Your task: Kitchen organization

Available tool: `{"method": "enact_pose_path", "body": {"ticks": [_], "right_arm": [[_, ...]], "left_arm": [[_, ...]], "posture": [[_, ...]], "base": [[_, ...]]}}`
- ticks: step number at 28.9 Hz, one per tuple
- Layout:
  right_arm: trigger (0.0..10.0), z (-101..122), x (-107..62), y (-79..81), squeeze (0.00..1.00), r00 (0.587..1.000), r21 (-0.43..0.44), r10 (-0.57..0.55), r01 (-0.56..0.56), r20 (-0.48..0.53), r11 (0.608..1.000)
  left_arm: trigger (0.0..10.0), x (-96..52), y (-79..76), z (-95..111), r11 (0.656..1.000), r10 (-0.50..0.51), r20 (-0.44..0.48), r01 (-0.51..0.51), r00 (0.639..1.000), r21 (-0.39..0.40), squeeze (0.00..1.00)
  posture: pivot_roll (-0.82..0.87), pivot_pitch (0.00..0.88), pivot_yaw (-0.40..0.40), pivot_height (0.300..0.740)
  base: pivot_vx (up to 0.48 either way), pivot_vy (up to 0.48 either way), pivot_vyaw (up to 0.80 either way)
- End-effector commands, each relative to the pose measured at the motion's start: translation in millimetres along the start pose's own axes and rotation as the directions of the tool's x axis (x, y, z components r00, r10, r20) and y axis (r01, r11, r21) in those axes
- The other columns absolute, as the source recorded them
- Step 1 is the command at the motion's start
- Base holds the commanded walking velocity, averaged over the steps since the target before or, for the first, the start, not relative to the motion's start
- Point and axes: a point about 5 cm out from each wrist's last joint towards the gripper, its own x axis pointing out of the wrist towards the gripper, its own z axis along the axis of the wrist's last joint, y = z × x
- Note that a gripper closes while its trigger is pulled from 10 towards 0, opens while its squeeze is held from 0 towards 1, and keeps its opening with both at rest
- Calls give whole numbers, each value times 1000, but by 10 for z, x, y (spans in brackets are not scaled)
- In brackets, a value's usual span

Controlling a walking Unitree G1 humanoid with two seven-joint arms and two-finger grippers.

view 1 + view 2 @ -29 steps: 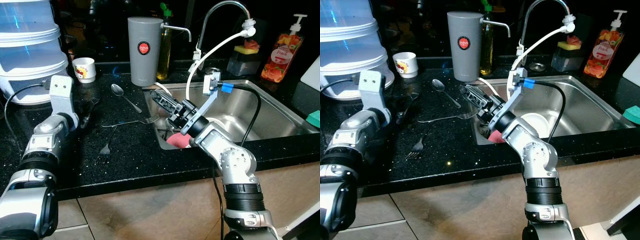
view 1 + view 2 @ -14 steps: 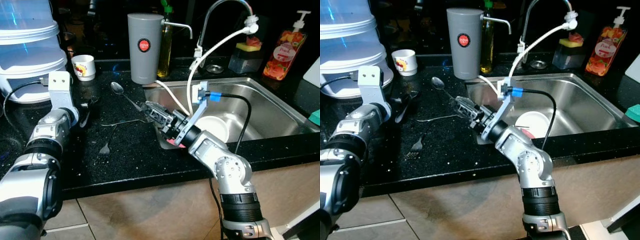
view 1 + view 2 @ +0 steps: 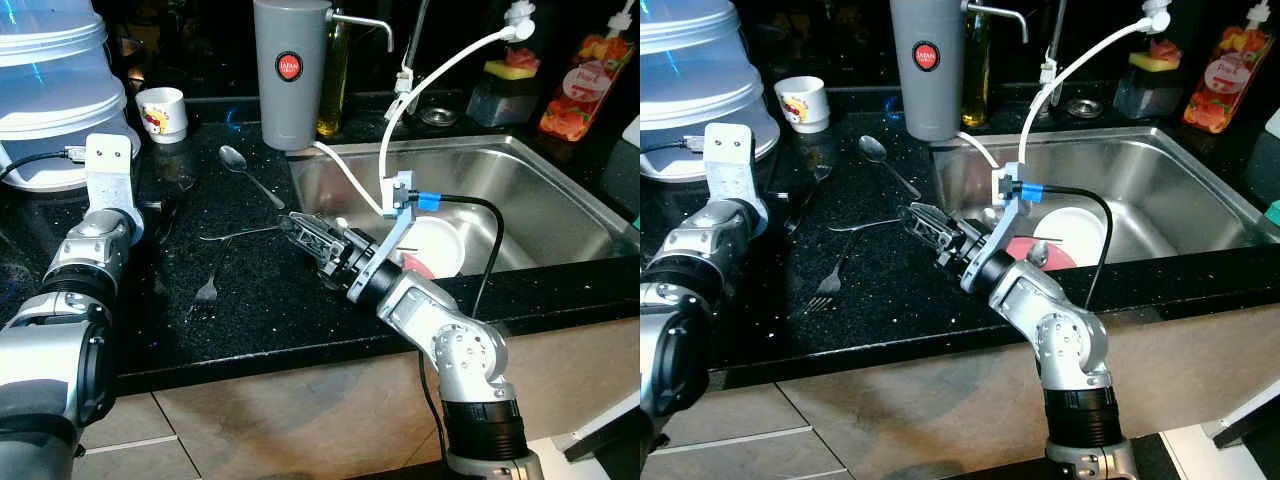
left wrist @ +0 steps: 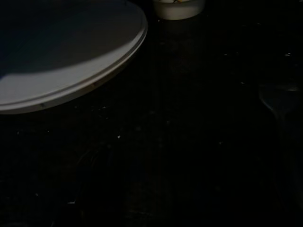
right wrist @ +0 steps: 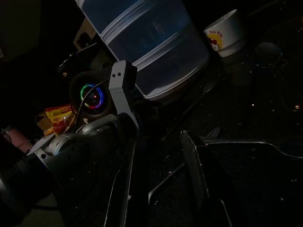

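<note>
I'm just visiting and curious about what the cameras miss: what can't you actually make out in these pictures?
- Left end effector: in the head views it blends into the black countertop, so open or shut is unclear.
- Left wrist view: nearly all dark; a pale container base and a cup cut off by the edge.
- Pink item in the sink: half hidden behind the right end effector and its arm.

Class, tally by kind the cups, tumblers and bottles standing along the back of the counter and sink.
White cup: 1
Tumblers: 0
Bottles: 2 (yellow oil bottle, orange soap bottle)
Total: 3
</note>
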Motion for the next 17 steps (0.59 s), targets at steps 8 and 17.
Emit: {"method": "enact_pose_path", "body": {"ticks": [8,17], "right_arm": [[10000,-26,1,57,0,1000,11,18,-18,-9,1000],[10000,-7,-7,44,0,1000,9,13,-13,-9,1000]], "left_arm": [[10000,-13,69,-192,1000,-12,-133,9,991,-22,0],[0,-23,22,-305,997,-37,-193,25,980,-68,0]], "posture": [[38,194,7,740],[38,196,12,740]], "base": [[0,0,0],[0,0,0]]}}
